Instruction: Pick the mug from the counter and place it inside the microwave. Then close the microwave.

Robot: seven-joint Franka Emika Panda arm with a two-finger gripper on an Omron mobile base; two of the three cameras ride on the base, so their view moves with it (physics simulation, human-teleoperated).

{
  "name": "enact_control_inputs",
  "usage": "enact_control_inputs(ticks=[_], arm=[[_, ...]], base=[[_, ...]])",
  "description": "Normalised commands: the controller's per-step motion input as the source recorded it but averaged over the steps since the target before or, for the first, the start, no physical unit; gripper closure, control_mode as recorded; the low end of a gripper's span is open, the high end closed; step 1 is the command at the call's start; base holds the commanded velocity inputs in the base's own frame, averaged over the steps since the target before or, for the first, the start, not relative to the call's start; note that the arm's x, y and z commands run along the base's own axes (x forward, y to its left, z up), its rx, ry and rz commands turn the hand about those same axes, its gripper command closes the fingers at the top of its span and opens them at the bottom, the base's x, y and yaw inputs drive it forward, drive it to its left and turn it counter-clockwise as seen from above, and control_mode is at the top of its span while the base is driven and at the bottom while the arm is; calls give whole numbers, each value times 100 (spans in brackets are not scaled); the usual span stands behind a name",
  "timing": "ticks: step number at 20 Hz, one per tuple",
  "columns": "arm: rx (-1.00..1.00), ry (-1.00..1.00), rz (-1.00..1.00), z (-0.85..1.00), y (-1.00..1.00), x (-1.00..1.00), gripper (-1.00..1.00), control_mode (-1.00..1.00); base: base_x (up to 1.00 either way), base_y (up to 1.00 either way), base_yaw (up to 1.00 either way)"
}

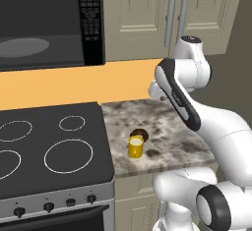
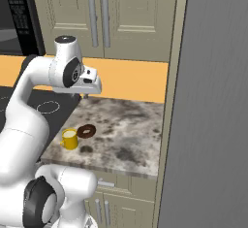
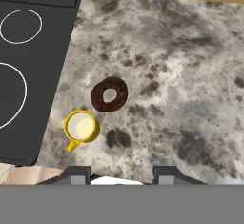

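Gripper (image 3: 121,171) hangs well above the counter (image 3: 190,75), pointing down at it. Fingers (image 3: 76,173) stand wide apart, nothing between them, nothing held.

Mug (image 3: 81,127) stands upright on the counter, below the hand and off to the side of its left fingertip in hand view, well apart from it. Cream inside faces up, handle points toward the counter's front edge. In left base view the mug (image 1: 136,146) is near the front of the slab, close to the stove (image 1: 49,146); in right base view the mug (image 2: 69,138) is low under the arm's wrist.

Brown ring (image 3: 109,94), doughnut-like, lies flat just beside the mug, farther out from the hand; whether they touch I cannot tell.

Stove edge lies just beside the mug, on the side away from the open counter.

Microwave (image 1: 54,23) sits up high beyond the stove, far from the hand, door closed, grey turntable (image 1: 22,47) visible inside, button panel (image 1: 91,16) at its right.
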Motion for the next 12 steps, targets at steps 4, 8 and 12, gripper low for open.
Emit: enact_control_inputs(ticks=[4,8,12], arm=[[1,1,0,-2,0,-15,-100,-100],[11,15,-1,-31,0,-42,-100,-100],[6,19,-6,-62,0,-55,-100,-100]], base=[[0,0,0],[0,0,0],[0,0,0]])
